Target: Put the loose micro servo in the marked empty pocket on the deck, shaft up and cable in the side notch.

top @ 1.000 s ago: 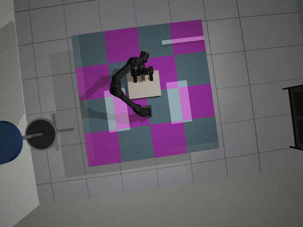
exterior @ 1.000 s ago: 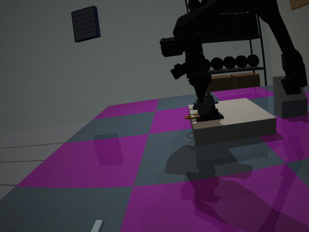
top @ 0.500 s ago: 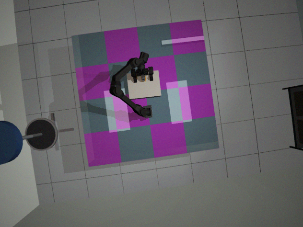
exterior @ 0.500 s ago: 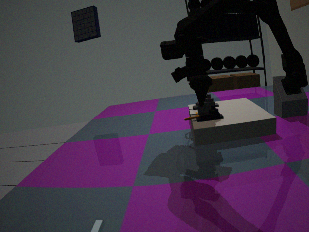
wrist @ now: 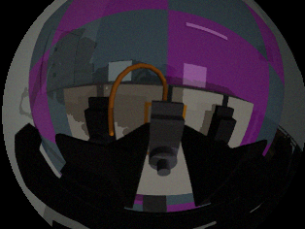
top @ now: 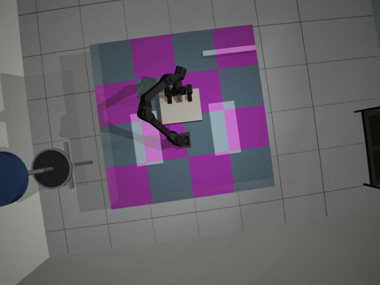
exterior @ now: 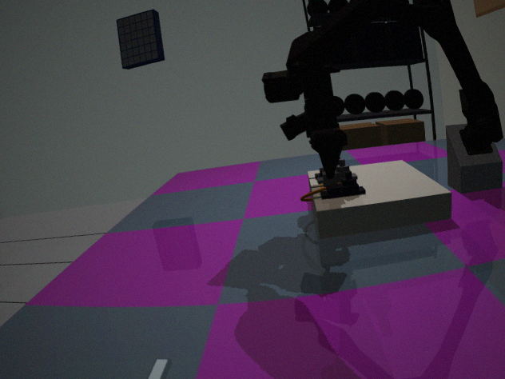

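My gripper (top: 179,97) (exterior: 331,176) (wrist: 165,128) points down over the deck and is shut on the loose micro servo (top: 179,98) (wrist: 167,127), a dark grey block. Its output shaft (wrist: 163,170) faces up towards the wrist camera. Its orange cable (exterior: 302,198) (wrist: 142,65) arches out past the edge of the cream deck (top: 181,113) (exterior: 383,183) (wrist: 243,113). The pocket's orange outline (wrist: 147,113) shows on both sides of the servo. The servo is over the pocket, low at the deck. Whether the ears lie flat, and the side notch, cannot be made out.
Dark fitted servos (wrist: 98,116) (wrist: 224,121) stand on the deck on either side of the held one. The arm's grey base block (top: 187,134) (exterior: 475,171) stands beyond the deck. A pale bar (top: 228,50) (exterior: 159,369) lies on the chequered table top.
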### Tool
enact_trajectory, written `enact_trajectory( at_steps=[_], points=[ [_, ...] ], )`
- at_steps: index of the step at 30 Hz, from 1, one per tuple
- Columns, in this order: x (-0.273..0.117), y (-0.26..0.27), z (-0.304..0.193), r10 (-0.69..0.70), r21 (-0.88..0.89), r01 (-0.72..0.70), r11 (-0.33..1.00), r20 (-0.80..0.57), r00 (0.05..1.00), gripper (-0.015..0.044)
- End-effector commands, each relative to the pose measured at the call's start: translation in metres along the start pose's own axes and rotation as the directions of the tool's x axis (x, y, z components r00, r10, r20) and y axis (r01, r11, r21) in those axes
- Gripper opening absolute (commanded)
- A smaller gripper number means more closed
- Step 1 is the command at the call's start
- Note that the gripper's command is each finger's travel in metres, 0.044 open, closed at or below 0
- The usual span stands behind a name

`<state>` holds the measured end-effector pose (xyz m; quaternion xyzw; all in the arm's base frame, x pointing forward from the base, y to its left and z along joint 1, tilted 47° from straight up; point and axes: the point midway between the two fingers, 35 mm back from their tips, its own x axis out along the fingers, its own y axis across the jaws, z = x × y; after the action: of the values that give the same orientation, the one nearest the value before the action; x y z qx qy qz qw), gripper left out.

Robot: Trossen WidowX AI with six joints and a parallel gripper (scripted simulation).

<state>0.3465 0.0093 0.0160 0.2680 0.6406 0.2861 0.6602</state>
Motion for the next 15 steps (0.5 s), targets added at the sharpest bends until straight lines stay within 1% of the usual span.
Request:
enact_trajectory(
  at_steps=[1,11,15],
  points=[
    [0.0043,0.0000,-0.0016,0.005,0.008,-0.005,1.000,-0.001,1.000,0.0000],
    [0.0115,0.0001,-0.0016,0.005,0.008,-0.005,1.000,-0.001,1.000,0.0000],
    [0.0088,-0.0001,-0.0002,0.005,0.008,-0.005,1.000,-0.001,1.000,0.0105]
  ],
)
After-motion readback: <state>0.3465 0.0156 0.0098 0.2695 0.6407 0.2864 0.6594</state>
